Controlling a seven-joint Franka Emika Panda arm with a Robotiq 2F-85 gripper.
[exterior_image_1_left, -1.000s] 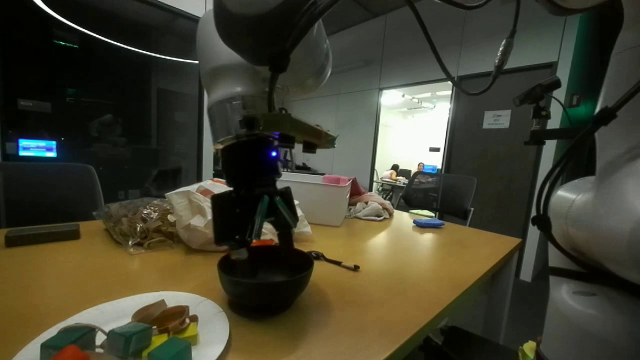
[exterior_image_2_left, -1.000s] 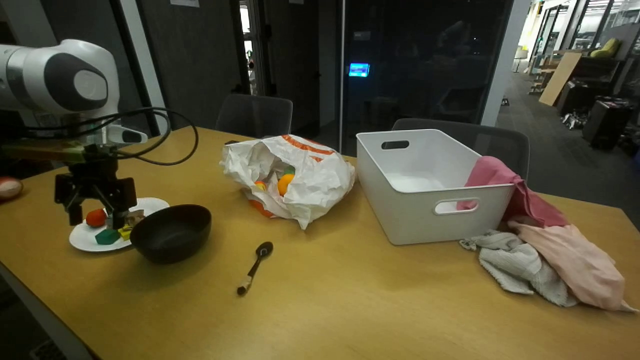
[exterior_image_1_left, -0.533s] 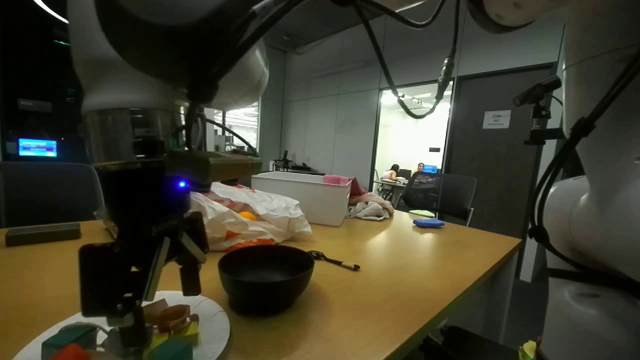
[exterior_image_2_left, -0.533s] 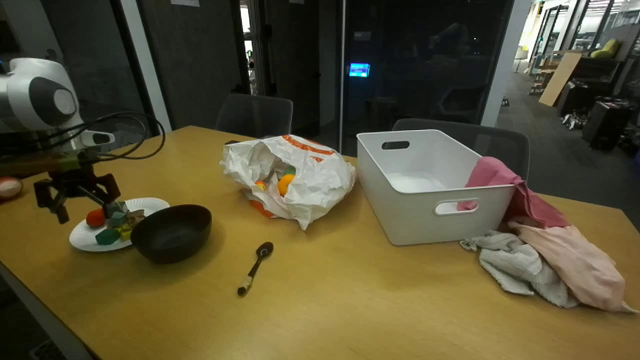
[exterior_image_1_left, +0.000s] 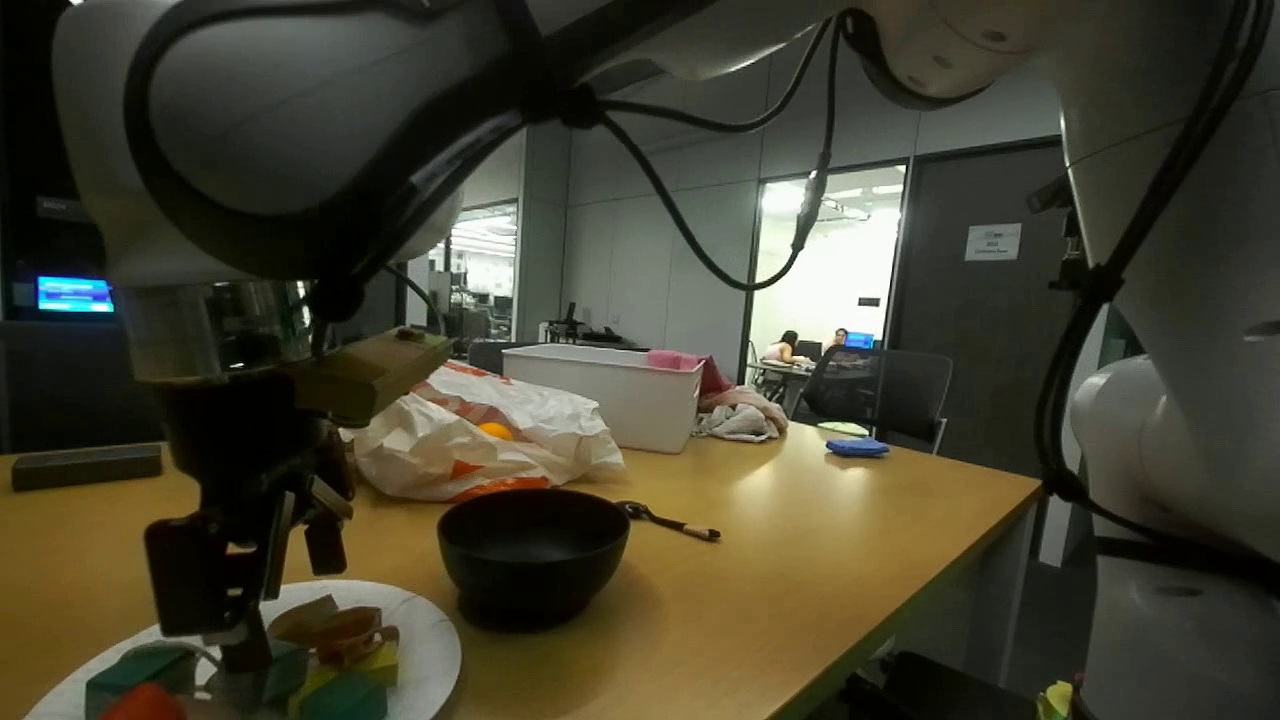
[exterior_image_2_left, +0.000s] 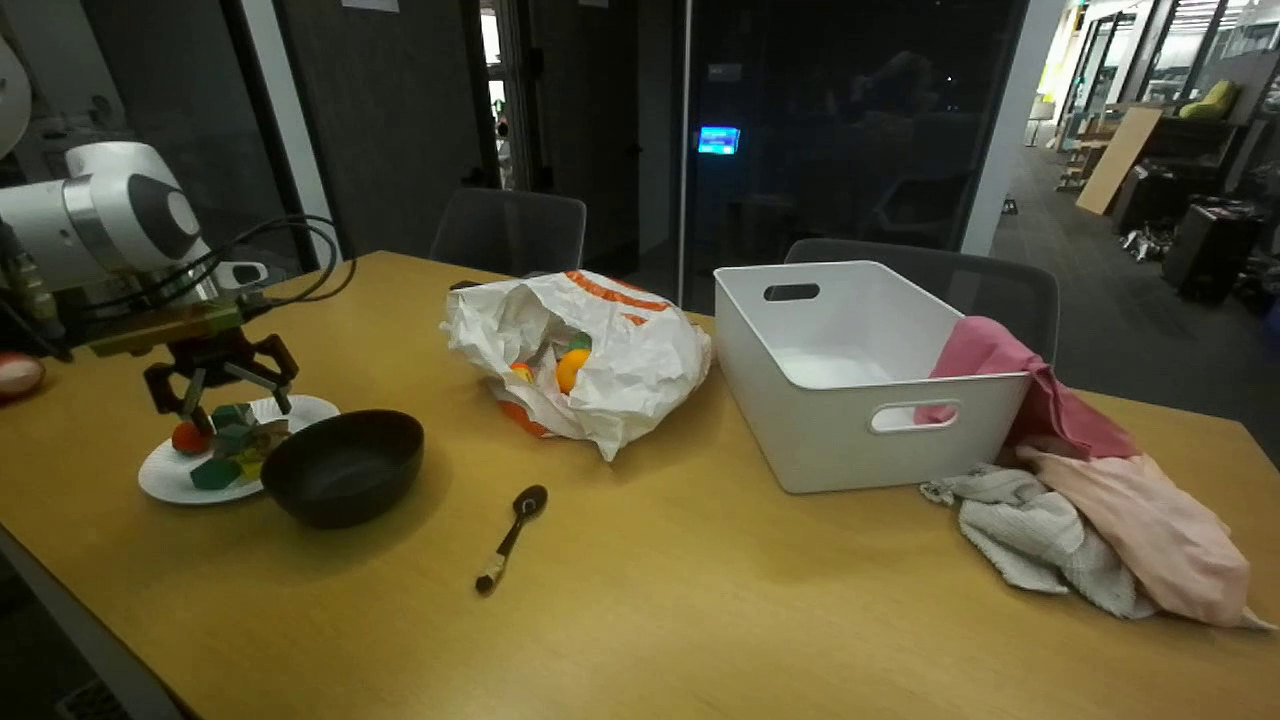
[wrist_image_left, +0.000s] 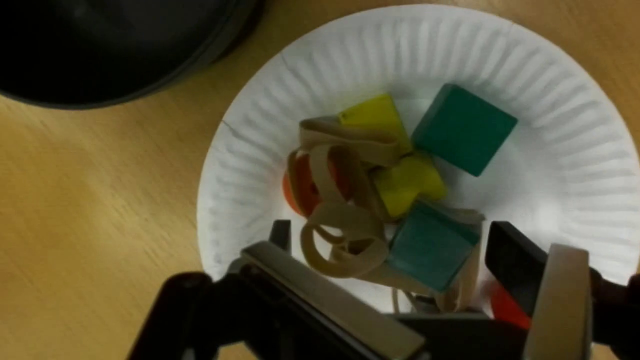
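The gripper (wrist_image_left: 390, 240) points down over the paper plate (wrist_image_left: 430, 45), its 2 jaws spread and nothing pinched; that width looks suited to straddling the teal block (wrist_image_left: 434, 246), which lies between them in the wrist view. Whether they touch it, I cannot tell. Tan looped bands (wrist_image_left: 345, 220) appear to run beneath this block, probably propping it higher than the green block (wrist_image_left: 465, 132). 2 yellow blocks (wrist_image_left: 407, 182) lie against the bands, perhaps hemmed in by them. Just beside the plate, the black bowl (exterior_image_1_left: 535, 590) stands upright, likely steadied by its foot.
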